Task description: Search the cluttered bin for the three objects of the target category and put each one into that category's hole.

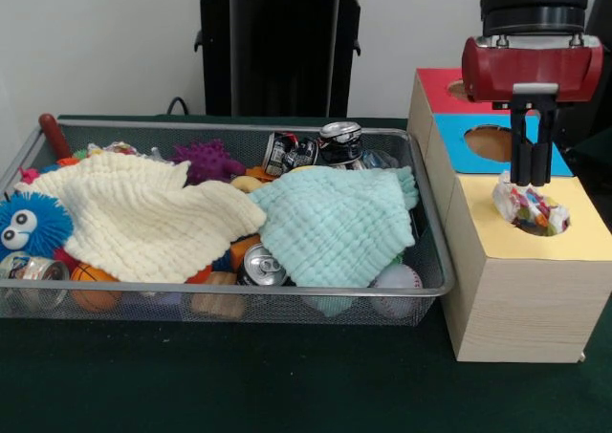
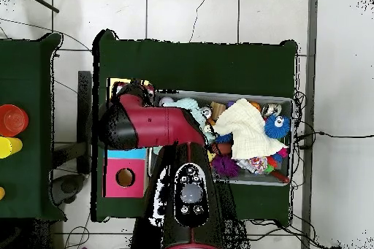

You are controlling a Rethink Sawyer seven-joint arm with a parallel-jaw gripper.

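Note:
The wire mesh bin (image 1: 432, 204) holds the cream waffle cloth (image 1: 143, 213) on the left and the mint-green waffle cloth (image 1: 335, 225) on the right, both lying on top of the clutter. The white confetti cloth (image 1: 529, 206) sits bunched in the round hole (image 1: 557, 225) of the yellow-topped box, partly sticking out. My gripper (image 1: 531, 181) hangs straight above that cloth, fingers closed, tips just at its top. In the overhead view the arm (image 2: 150, 125) hides the yellow top; the bin (image 2: 286, 100), the cream cloth (image 2: 245, 131) and the mint cloth (image 2: 191, 107) show.
The bin also holds a blue fuzzy ball with eyes (image 1: 29, 225), a purple spiky ball (image 1: 206, 158), soda cans (image 1: 260, 266), small balls and a baseball (image 1: 397, 278). The blue-topped hole (image 1: 490, 142) and red-topped hole (image 1: 459, 91) lie behind the yellow one.

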